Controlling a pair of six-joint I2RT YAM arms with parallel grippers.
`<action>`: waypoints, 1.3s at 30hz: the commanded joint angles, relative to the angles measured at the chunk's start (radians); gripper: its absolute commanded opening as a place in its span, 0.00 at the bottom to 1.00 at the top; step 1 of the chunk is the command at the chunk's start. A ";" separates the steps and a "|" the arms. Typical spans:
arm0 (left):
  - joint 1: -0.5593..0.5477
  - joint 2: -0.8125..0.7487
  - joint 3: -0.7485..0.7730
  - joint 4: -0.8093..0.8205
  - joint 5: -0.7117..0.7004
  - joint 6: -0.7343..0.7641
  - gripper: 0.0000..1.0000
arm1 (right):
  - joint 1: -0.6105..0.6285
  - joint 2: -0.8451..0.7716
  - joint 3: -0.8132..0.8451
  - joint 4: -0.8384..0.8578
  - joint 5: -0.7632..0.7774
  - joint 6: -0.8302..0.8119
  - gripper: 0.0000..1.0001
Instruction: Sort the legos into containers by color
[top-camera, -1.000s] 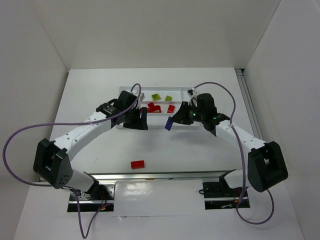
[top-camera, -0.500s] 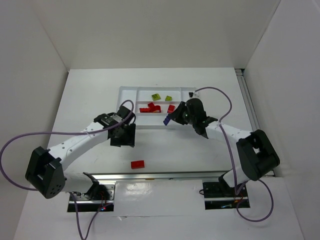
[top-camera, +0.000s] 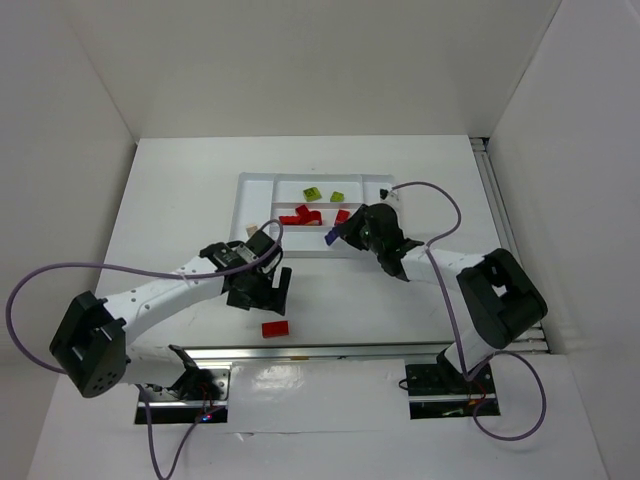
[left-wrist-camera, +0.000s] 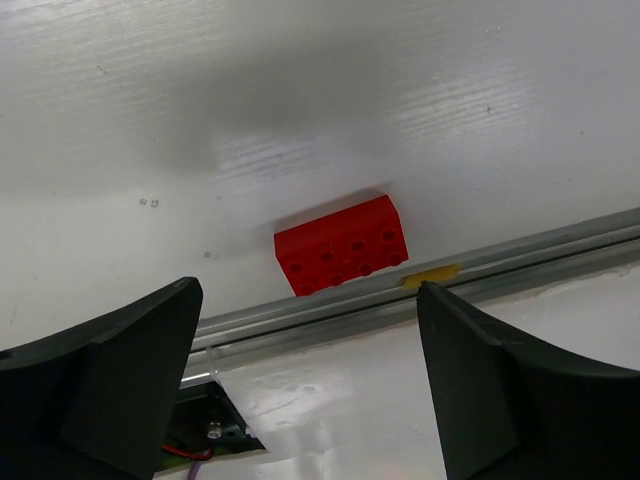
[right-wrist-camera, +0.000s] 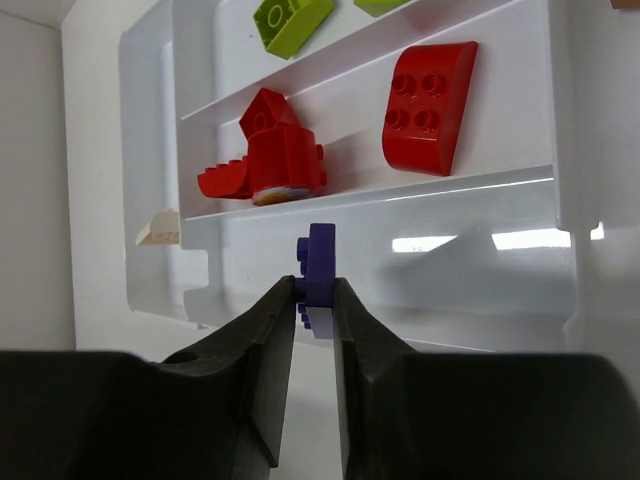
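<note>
Top external view: white tray (top-camera: 262, 195) lay mid-table | right arm stretched low toward its near edge, right gripper (right-wrist-camera: 315, 290) pinching a purple brick (right-wrist-camera: 320, 255); I judged release into a compartment came next | left gripper (left-wrist-camera: 307, 295) hung spread wide above a loose red brick (left-wrist-camera: 342, 245) beside the near rail, needing descent, then closing.

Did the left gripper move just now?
Yes. The left gripper moved away from the tray, toward the near edge, and is now close to the red brick.
</note>
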 joint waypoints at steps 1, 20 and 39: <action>-0.011 0.021 0.001 0.030 0.001 -0.014 1.00 | 0.009 0.028 0.058 0.049 0.029 0.000 0.31; -0.160 0.142 -0.026 0.024 -0.109 -0.180 1.00 | 0.029 -0.204 0.057 -0.137 0.139 -0.094 0.78; -0.160 0.248 0.015 -0.027 -0.029 -0.232 1.00 | 0.029 -0.271 0.057 -0.187 0.139 -0.114 0.79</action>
